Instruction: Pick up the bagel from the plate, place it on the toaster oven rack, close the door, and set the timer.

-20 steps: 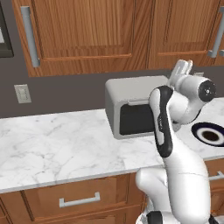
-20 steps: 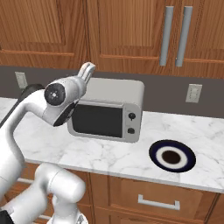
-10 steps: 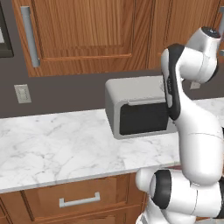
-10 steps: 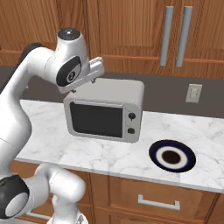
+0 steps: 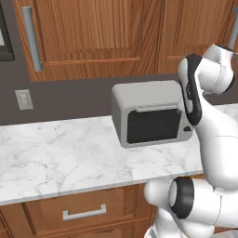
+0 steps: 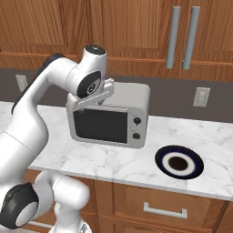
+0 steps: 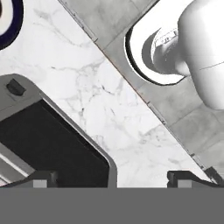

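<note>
The white arm has swung its end effector point(image 6: 105, 89) up — wide open, empty — above the grey toaster oven's closed dark-glass door point(image 6: 101, 125); setting the timer seems next.

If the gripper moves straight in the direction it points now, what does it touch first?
Probably the marble counter just in front of the door; the open gripper looks down there, though depth is unclear.

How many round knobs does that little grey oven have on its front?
2. Both sit on the strip right of the dark glass door of the toaster oven: the upper knob and the lower knob straight below it. Others could be too small to see.
</note>
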You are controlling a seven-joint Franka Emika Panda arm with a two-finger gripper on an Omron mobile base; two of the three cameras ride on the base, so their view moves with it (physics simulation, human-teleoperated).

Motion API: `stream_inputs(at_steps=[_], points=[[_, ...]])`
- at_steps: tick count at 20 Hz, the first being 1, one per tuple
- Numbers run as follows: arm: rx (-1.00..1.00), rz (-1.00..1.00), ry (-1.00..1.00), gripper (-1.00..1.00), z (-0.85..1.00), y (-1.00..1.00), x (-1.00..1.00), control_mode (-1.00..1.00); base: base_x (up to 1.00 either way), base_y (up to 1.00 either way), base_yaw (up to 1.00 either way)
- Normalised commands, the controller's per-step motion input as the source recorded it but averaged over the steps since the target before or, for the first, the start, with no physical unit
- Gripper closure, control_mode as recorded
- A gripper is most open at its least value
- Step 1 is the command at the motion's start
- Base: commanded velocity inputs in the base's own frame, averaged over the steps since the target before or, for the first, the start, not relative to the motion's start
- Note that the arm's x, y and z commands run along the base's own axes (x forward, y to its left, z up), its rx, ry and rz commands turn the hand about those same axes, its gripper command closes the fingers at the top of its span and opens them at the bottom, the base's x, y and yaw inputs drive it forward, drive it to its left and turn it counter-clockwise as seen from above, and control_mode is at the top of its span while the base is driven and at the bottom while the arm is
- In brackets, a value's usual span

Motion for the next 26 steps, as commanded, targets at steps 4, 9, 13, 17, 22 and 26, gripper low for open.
stream_inputs(at_steps=[4, 9, 13, 17, 22, 26], points=[[-0.06, 0.81, -0.24, -1.00, -0.99, 0.00, -0.19, -1.00, 0.00, 0.00, 0.00], [-0.16, 0.80, -0.13, -1.00, -0.54, -0.08, 0.04, -1.00, 0.00, 0.00, 0.00], [-0.30, 0.75, -0.01, -1.00, -0.13, -0.24, 0.03, -1.00, 0.00, 0.00, 0.00], [-0.33, 0.71, -0.20, -1.00, 0.00, -0.39, -0.05, -1.00, 0.00, 0.00, 0.00], [-0.24, 0.54, -0.41, -1.00, -0.01, -0.42, -0.08, -1.00, 0.00, 0.00, 0.00], [-0.15, 0.27, -0.51, -1.00, -0.17, -0.11, -0.15, -1.00, 0.00, 0.00, 0.00]])
